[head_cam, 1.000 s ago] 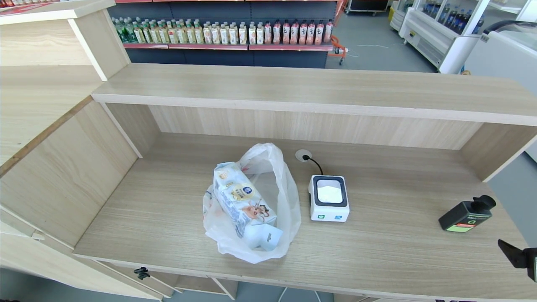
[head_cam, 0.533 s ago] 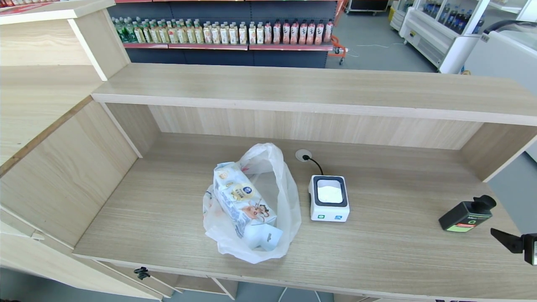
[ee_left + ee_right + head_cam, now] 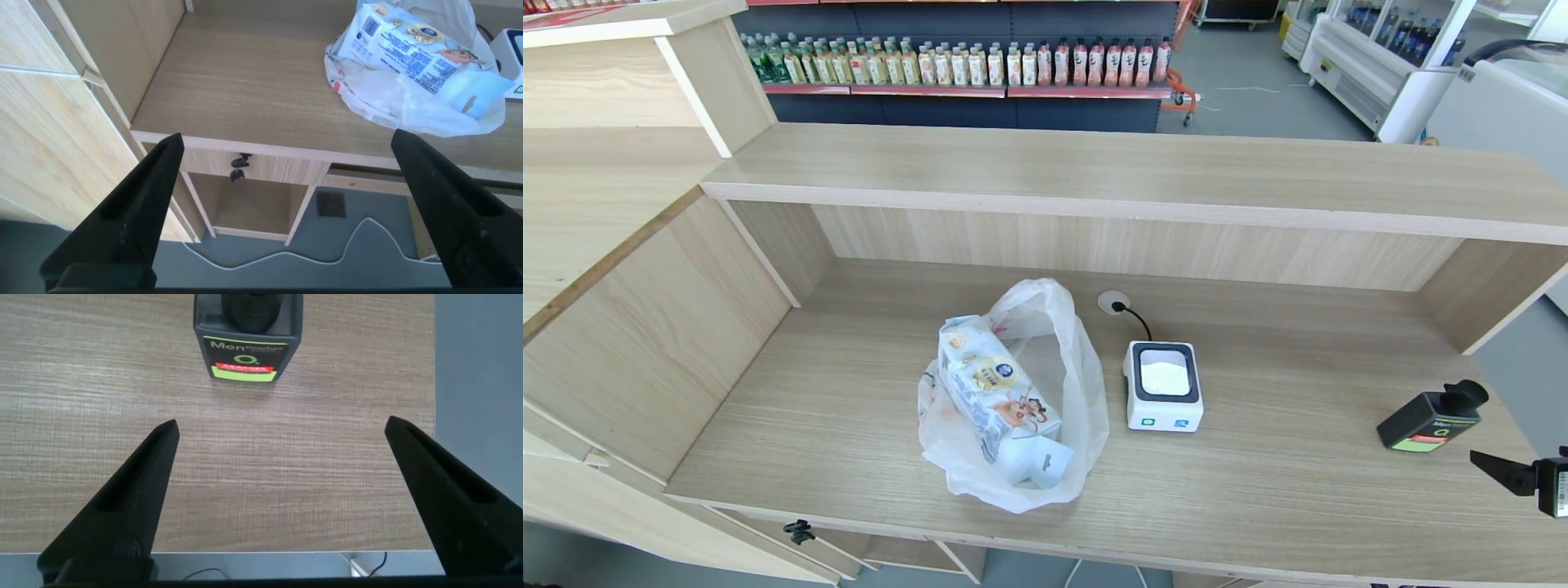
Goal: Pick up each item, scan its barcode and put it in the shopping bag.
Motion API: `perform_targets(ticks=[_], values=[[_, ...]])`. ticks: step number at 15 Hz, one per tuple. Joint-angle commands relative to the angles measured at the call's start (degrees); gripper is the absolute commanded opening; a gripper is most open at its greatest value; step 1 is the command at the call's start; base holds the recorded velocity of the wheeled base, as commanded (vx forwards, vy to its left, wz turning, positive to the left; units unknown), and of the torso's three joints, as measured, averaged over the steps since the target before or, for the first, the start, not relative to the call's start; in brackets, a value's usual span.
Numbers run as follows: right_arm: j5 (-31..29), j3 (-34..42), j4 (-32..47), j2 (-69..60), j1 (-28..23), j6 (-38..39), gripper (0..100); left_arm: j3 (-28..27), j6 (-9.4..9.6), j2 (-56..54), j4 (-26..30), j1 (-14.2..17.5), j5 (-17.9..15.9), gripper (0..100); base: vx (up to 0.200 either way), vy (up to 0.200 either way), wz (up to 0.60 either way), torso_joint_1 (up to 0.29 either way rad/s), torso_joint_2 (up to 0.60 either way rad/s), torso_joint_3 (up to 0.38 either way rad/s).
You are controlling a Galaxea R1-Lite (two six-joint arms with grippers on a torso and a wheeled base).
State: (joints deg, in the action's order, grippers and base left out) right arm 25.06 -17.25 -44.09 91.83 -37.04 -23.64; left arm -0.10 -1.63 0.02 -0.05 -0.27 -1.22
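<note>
Hovering right hand (image 3: 282,429), fingers spread wide, just short of the black bottle (image 3: 248,335).
You'll see the left hand (image 3: 286,139) also released, out in front of the near edge of the tabletop (image 3: 1298,498). The bottle stands upright near the right edge, untouched. Farther in, the shopping bag (image 3: 1086,408) holds a white pack (image 3: 992,392), and the scanner (image 3: 1164,385) sits just beside it.

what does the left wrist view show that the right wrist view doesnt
Left wrist view: the translucent white plastic shopping bag holding a printed white soft pack, beyond the open left pincer. Right wrist view: the dark rectangular bottle with a green and red label, standing upright ahead of the open right pincer. Both: the light wood-grain counter top.
</note>
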Motion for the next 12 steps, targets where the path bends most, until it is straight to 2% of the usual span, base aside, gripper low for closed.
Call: perform_targets(ticks=[1, 9, 12], values=[[1.48, -0.42, -0.03, 2.04, -0.32, -0.01, 100, 0.01, -0.04, -0.02, -0.04, 0.0, -0.01, 100, 0.0, 0.0, 0.0, 0.0, 0.0, 0.0], [2.09, -3.4, -0.38, 7.92, -0.32, -1.41, 100, 0.01, -0.04, -0.02, -0.04, 0.0, -0.01, 100, 0.0, 0.0, 0.0, 0.0, 0.0, 0.0], [4.56, -5.16, -0.29, 9.33, -0.23, -1.67, 100, 0.01, -0.04, -0.02, -0.04, 0.0, -0.01, 100, 0.0, 0.0, 0.0, 0.0, 0.0, 0.0]])
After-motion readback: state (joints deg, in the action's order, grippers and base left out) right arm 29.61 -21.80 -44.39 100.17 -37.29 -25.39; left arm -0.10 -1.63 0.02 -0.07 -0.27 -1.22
